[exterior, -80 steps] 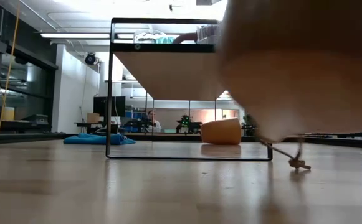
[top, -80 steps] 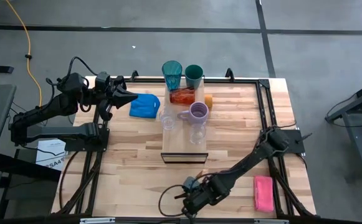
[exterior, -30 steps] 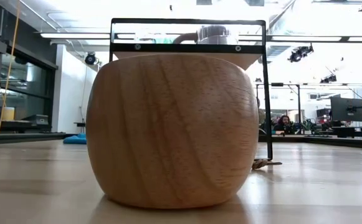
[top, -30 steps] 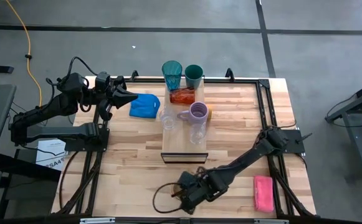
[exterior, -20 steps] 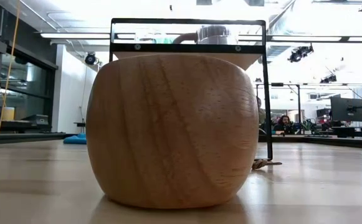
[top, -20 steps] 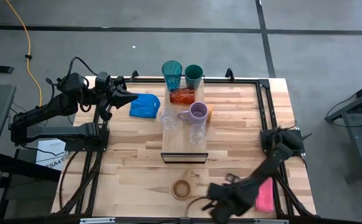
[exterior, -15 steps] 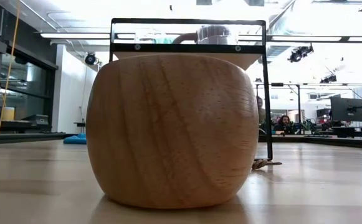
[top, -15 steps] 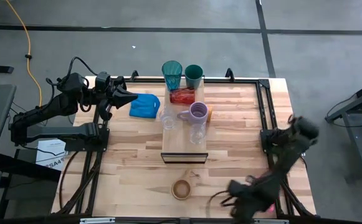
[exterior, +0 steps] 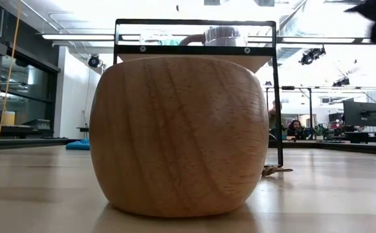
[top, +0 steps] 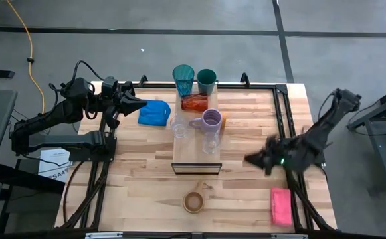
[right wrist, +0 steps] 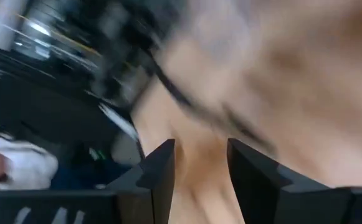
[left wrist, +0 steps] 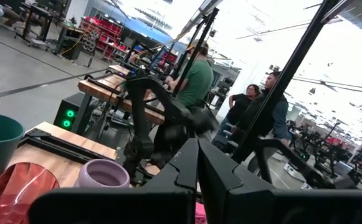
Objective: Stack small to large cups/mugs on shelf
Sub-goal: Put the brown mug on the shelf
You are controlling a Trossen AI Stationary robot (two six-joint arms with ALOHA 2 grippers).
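Note:
A tan wooden cup [top: 193, 201] stands upright on its base on the table near the front edge and fills the low view [exterior: 178, 136]. On and around the light-wood shelf [top: 194, 156] are a teal tumbler [top: 183, 79], a dark green cup [top: 206, 81], a red cup [top: 194, 102] on its side, a lavender mug [top: 211, 119] and two clear glasses [top: 179, 126]. My right gripper [top: 249, 159] hovers open, blurred, right of the shelf's near end, with nothing between its fingers [right wrist: 199, 168]. My left gripper [top: 139, 103] waits shut at the far left, above the blue cloth [top: 154, 111].
A pink sponge [top: 281, 206] lies at the near right corner. An orange cup [top: 222, 106] sits just behind the lavender mug. Black frame rails run along the table's left, right and far edges. Bare wood lies between the shelf and the tan cup.
My right gripper has drawn away from the tan cup, swung fast toward the table's right edge, then toward the far side and up, turning as it went. The tan cup has been set down and now stands on the table. The left arm has kept still.

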